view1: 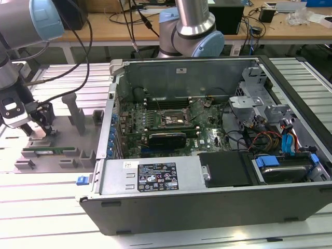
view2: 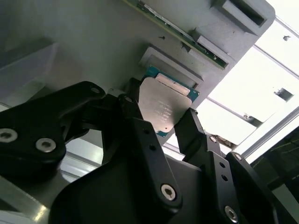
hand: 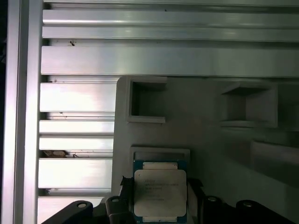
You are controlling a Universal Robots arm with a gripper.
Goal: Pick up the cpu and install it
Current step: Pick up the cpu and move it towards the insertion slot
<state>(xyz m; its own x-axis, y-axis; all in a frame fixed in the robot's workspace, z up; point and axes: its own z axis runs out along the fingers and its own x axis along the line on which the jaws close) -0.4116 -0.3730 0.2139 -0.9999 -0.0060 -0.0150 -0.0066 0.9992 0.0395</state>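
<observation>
The end effector [view2: 159,112] is clenched on the cpu [hand: 160,190] at the grey fixture tray [hand: 196,126]. The cpu's metal lid carries faint print (too small to read).

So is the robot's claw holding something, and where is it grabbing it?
It looks like it is. The gripper pinches the cpu by two opposite side edges, right at the grey tray.
</observation>
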